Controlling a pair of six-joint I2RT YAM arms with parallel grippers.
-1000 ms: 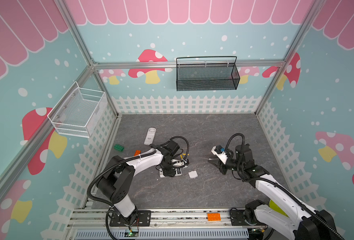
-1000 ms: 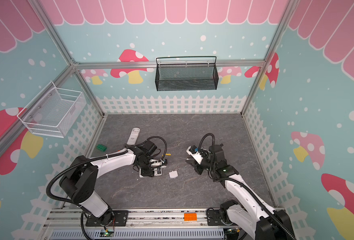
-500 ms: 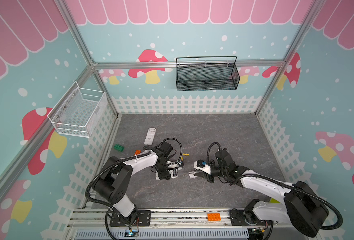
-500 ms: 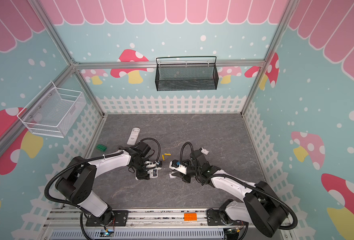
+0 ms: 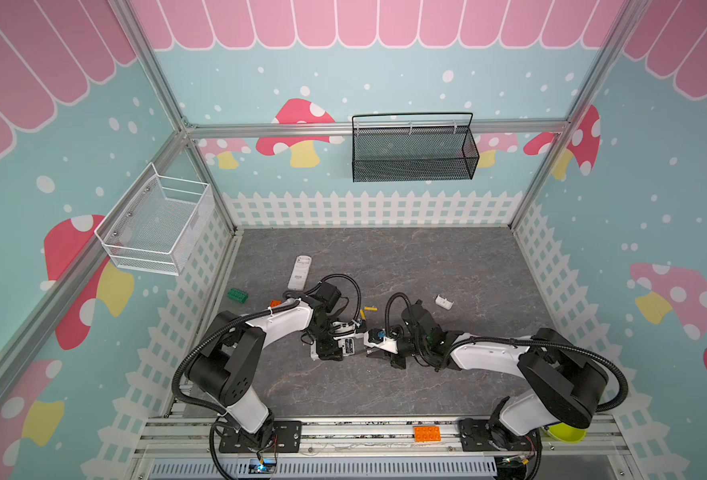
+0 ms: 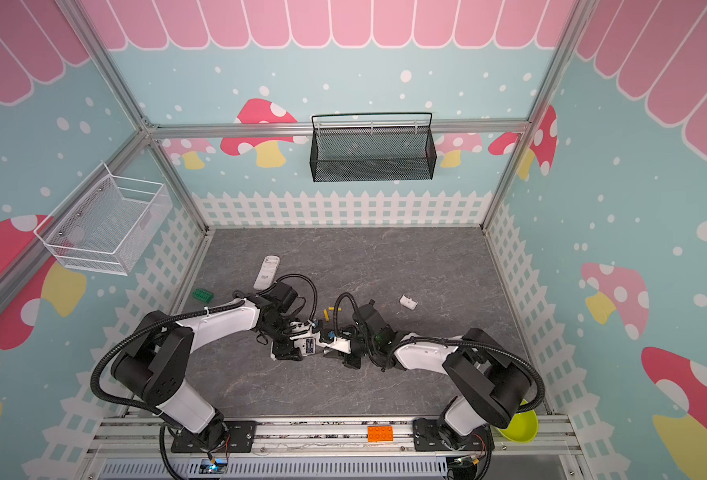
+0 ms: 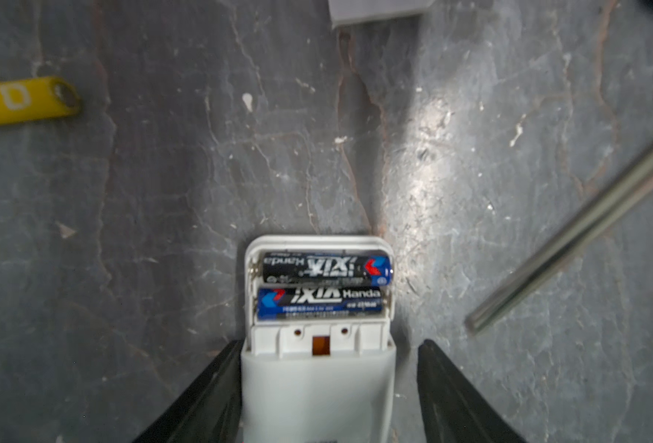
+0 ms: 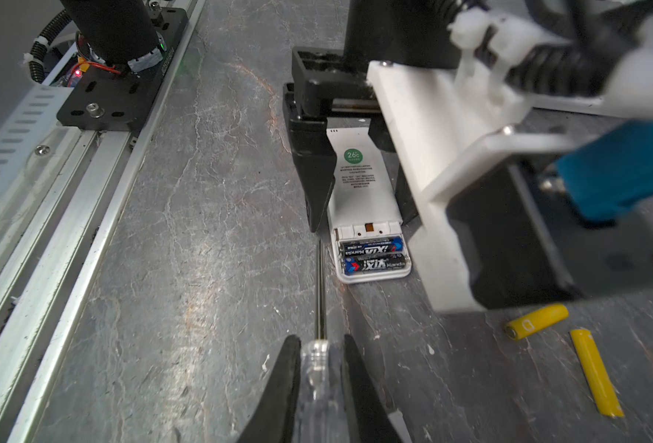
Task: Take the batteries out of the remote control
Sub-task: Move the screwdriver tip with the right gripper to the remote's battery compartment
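Reaching low, L fingers (image 7: 202, 402) straddle remote (image 7: 317, 391); R fingers (image 8: 282, 383) pinch screwdriver (image 8: 320, 287)

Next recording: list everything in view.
open remote: 1, white, mid table
black batteries: 2, in the open remote
yellow batteries: 2, loose beside it
second remote: 1, white, table's back left
battery cover: 1, white, table's right
screwdriver: 1, clear-handled, gripped
green brick: 1, table's left
orange bricks: 2, by green brick and on front rail
black basket: 1, back wall
white basket: 1, left wall
bowl: 1, yellow-green, by right arm's base
left hand: 1, black, open around open remote
right hand: 1, black, shut on screwdriver
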